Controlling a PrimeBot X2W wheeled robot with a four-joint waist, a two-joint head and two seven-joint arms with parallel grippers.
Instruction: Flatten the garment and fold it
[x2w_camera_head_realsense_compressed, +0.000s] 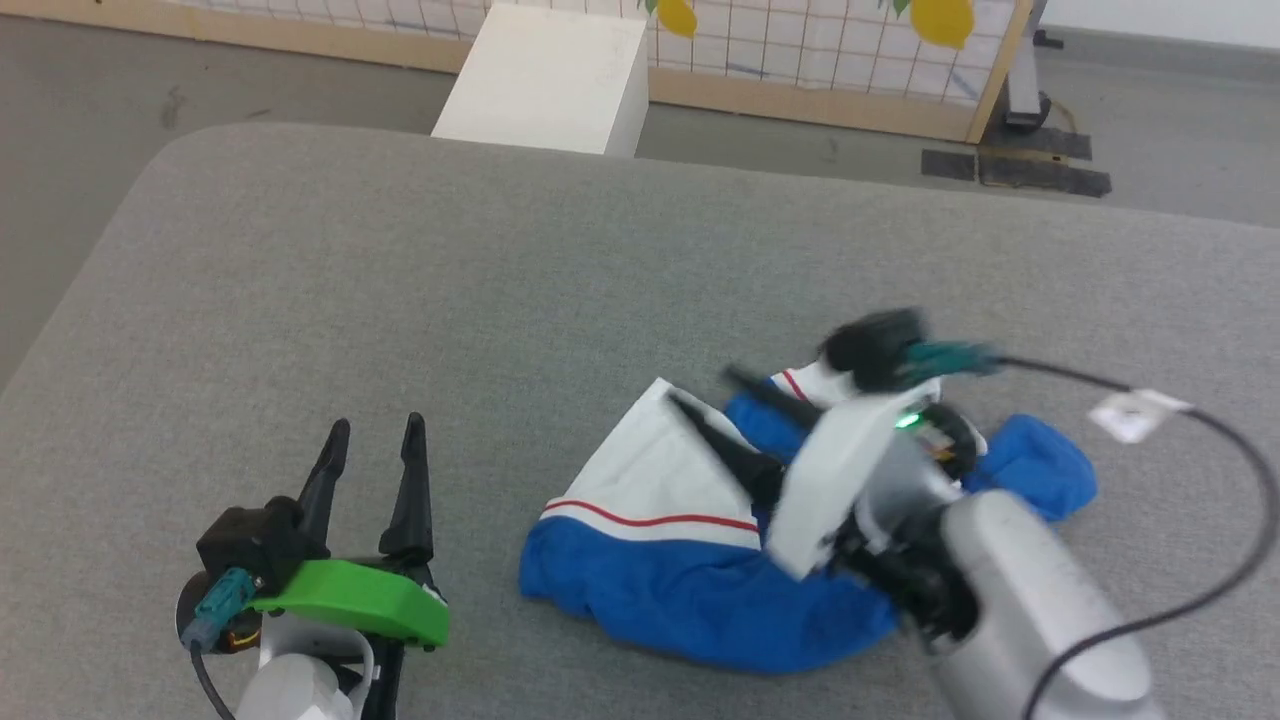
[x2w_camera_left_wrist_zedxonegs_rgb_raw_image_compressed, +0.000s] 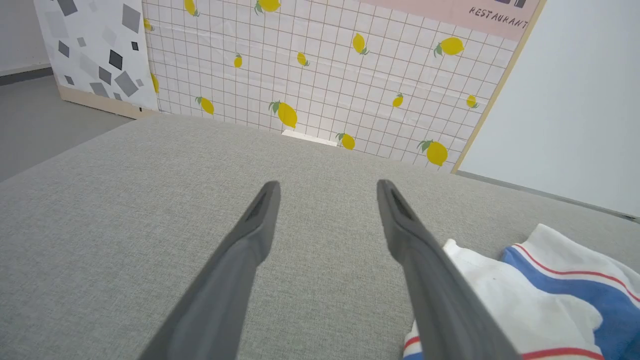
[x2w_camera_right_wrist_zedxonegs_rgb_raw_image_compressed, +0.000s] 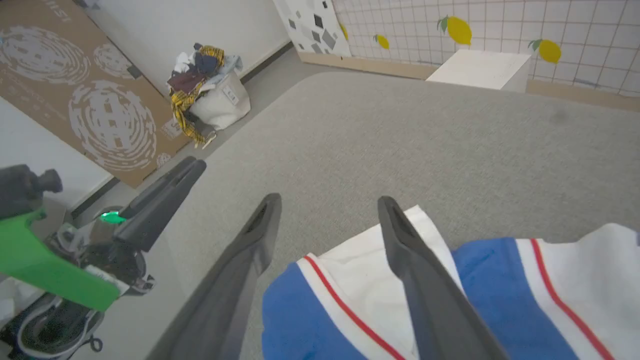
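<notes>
The garment (x2w_camera_head_realsense_compressed: 700, 590) lies crumpled on the grey table (x2w_camera_head_realsense_compressed: 400, 250), right of the middle and toward the near edge. It is a heap of bright blue cloth with a white, red-striped part turned up on top.

The right gripper (x2w_camera_head_realsense_compressed: 705, 388) hangs over the heap, its fingers spread apart with nothing clamped between them. In the right wrist view one finger (x2w_camera_right_wrist_zedxonegs_rgb_raw_image_compressed: 425, 280) crosses the white striped cloth. The other finger runs along the garment's edge with bare table beyond its tip. I cannot tell whether either finger touches the fabric — the head view is blurred there.

The left gripper (x2w_camera_head_realsense_compressed: 375, 425) sits at the near left of the table, fingers wide and holding nothing. Its fingers point away across bare grey surface — the garment is just beside them to the right, apart from both. In the left wrist view the white and blue cloth (x2w_camera_left_wrist_zedxonegs_rgb_raw_image_compressed: 550, 300) shows past the right-hand finger.

A white box (x2w_camera_head_realsense_compressed: 545, 80) stands on the floor beyond the table's far edge.
</notes>
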